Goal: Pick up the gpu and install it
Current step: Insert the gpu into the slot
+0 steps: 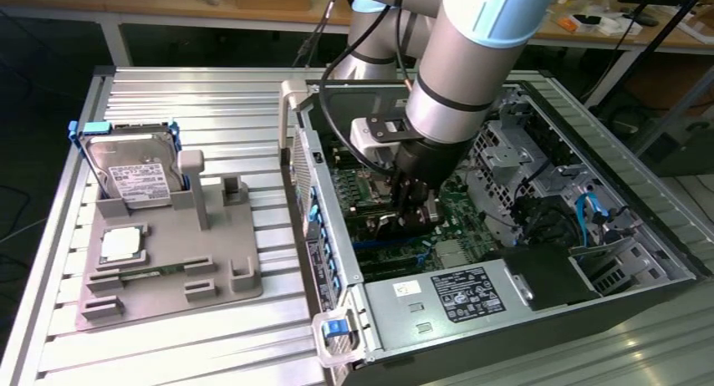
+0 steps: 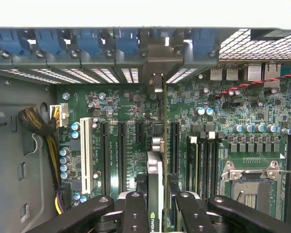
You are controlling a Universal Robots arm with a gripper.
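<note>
tool [image 2: 159,198]: clamped on gpu [image 2: 154,167] | gpu: edge-on in its grip, above motherboard [image 2: 121,104] slots

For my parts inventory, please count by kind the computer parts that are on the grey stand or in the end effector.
hard drive: 1
processor chip: 1
memory module: 1
gpu, held in the end effector: 1
Total: 4

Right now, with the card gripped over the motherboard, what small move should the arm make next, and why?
Probably a slow lowering: the gripper holds the gpu edge-on above the slots of the motherboard, and it looks unseated.
</note>
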